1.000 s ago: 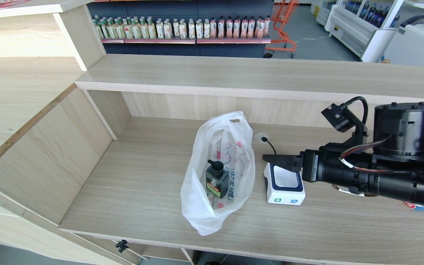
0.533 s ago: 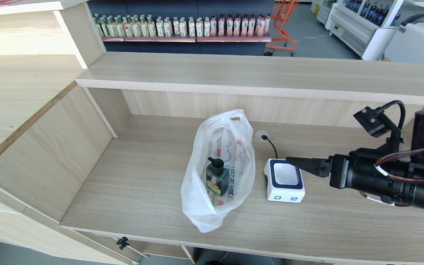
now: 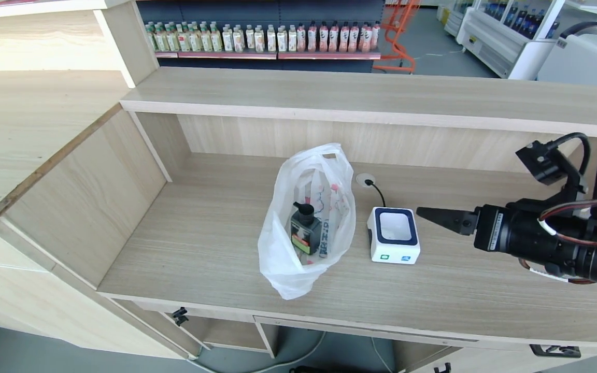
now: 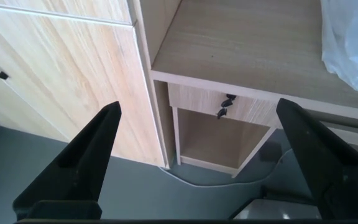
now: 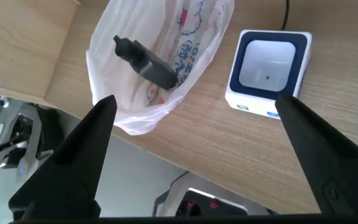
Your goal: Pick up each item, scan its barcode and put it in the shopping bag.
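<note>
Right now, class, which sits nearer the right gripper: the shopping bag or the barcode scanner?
The barcode scanner, the white blue-framed box: it sits between the right gripper and the shopping bag.

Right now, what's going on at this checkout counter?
One item, a dark pump bottle, already sits inside the shopping bag on the counter. The scanner sits just right of the bag. The right gripper hovers open and empty beside the scanner; the left gripper hangs open, high in front of the counter. Neither holds anything.
</note>
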You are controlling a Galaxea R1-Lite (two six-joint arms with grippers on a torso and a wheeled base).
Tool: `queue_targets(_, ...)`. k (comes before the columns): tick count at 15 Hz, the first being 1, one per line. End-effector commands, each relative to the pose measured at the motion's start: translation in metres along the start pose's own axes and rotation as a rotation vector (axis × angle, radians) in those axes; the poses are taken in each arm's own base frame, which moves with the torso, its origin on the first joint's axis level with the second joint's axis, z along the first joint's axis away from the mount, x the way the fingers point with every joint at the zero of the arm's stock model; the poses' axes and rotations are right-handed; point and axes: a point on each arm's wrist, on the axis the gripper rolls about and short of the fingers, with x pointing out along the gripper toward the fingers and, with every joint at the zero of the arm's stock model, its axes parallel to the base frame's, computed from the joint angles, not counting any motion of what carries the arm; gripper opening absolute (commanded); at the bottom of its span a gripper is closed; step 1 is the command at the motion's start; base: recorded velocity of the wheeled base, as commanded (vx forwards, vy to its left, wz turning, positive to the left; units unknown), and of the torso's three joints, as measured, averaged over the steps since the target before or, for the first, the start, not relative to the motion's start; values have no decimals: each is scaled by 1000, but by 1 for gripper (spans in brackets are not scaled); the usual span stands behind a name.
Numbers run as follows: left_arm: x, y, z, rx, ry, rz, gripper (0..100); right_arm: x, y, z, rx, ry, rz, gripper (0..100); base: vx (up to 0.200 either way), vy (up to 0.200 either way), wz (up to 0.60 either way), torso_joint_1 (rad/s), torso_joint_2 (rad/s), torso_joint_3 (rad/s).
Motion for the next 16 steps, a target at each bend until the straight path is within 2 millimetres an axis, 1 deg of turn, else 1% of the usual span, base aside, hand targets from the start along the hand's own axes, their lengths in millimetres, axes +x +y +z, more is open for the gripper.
queue_targets(1,0,0,0,1,1,1,100,-1,-8,6,32,-28,-42,100,0,-200,0,7,2,7)
queue_targets(3,0,0,0,1,1,1,100,-5,-10,12,94,-54,-56,100,0,-200,0,5,-5,0)
queue_targets(7,0,0,0,4,1,1,100,-10,-25,18,198,-91,-114,100,0,-200,0,4,4,-1)
queue_targets(9,0,0,0,4,1,1,100,-18,-37,30,234,-154,-167,100,0,-200,0,-2,0,-2)
queue_targets(11,0,0,0,5,1,1,100,-32,-44,30,299,-147,-218,100,0,-200,0,-2,5,2)
queue_targets(13,0,0,0,5,1,1,100,-41,-43,29,360,-138,-233,100,0,-200,0,0,2,0)
queue_targets(16,0,0,0,5,0,1,100,-49,-39,31,410,-164,-223,100,0,-200,0,2,7,2)
